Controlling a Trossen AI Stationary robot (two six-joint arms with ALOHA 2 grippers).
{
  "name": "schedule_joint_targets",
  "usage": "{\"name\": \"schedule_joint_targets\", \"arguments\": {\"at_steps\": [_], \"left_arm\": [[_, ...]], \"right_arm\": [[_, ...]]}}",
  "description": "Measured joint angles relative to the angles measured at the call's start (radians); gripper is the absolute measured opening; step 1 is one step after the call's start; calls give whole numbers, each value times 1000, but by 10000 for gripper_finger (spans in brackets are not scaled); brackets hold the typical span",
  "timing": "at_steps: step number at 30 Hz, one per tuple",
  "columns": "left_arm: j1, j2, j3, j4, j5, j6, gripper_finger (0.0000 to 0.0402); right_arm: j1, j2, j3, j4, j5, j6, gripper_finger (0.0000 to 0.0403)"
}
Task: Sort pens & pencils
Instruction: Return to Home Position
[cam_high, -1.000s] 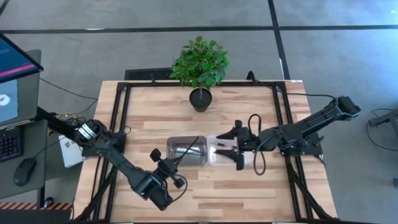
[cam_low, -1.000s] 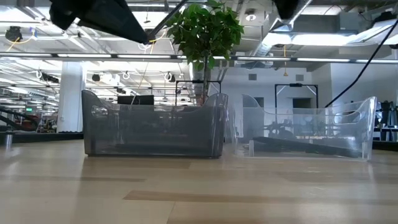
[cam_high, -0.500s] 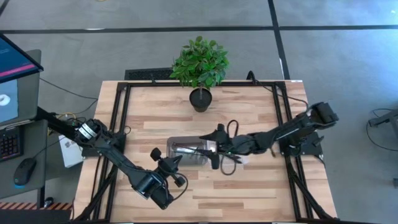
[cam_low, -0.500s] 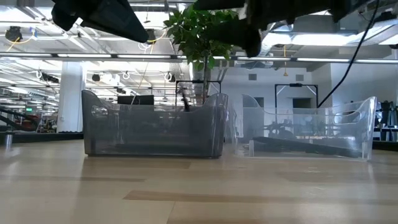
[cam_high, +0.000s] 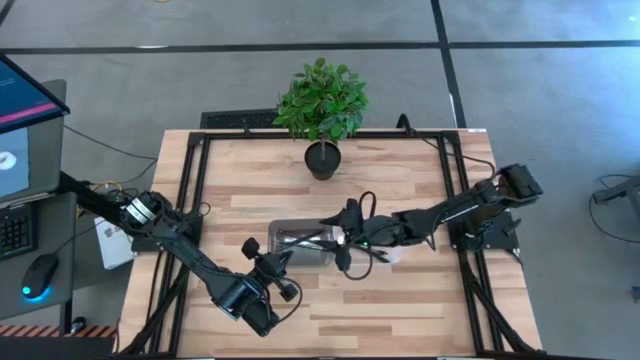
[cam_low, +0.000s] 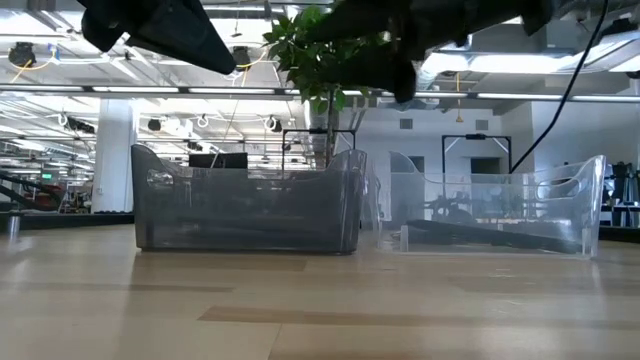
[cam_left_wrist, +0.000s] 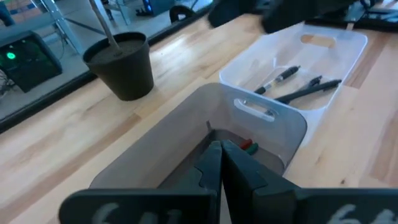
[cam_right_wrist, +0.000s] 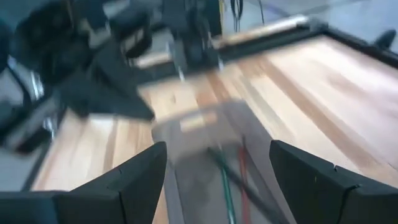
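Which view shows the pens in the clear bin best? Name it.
Left wrist view: the pens lie unobstructed in the clear bin. High view: the right arm covers them. Low view: only a dark streak through the wall. Right wrist view: not shown.

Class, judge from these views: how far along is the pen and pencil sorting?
Done: pens lie in the clear bin, pencils in the dark bin; none shows loose on the table. In hand: nothing; the right pincer hangs open over the bins, the left pincer, by the dark bin, is shut, empty. Left: probably only parking both arms.
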Motion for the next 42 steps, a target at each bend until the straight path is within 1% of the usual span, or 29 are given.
{"name": "schedule_joint_targets", "arguments": {"at_steps": [3,5,7,10,13,15,17,20,23,26,30,32,34,38,40,42], "left_arm": [[-1,0,0,-15,29,-3,0],[-5,-2,0,-69,29,-26,0],[-12,-18,0,-159,28,-90,0],[-30,-67,0,-314,4,-223,0],[-52,-119,0,-470,-25,-319,0],[-65,-163,0,-553,-43,-362,0],[-79,-208,0,-603,-76,-376,0],[-93,-287,0,-614,-85,-304,0],[-98,-372,0,-614,-84,-222,0],[-95,-449,0,-612,-86,-146,0],[-82,-542,-25,-585,-84,-23,0],[-72,-602,-63,-548,-79,38,0],[-55,-672,-120,-500,-74,85,0],[-14,-836,-271,-356,-74,189,0],[10,-923,-354,-252,-71,275,0],[44,-1009,-433,-119,-56,398,0]], "right_arm": [[14,-93,0,-213,-1,10,311],[29,-178,0,-369,0,39,311],[46,-265,0,-492,3,58,311],[80,-382,0,-609,12,76,311],[119,-469,-1,-679,102,62,311],[145,-512,-1,-704,177,10,311],[164,-555,-1,-731,222,-42,311],[176,-611,-2,-750,229,-124,311],[153,-655,-2,-748,227,-221,311],[101,-691,-2,-750,209,-293,311],[-11,-739,-23,-733,196,-391,311],[-90,-770,-51,-724,158,-413,311],[-177,-806,-92,-697,83,-420,311],[-358,-872,-194,-569,-107,-450,311],[-443,-889,-238,-498,-221,-470,311],[-520,-896,-278,-435,-328,-473,311]]}}
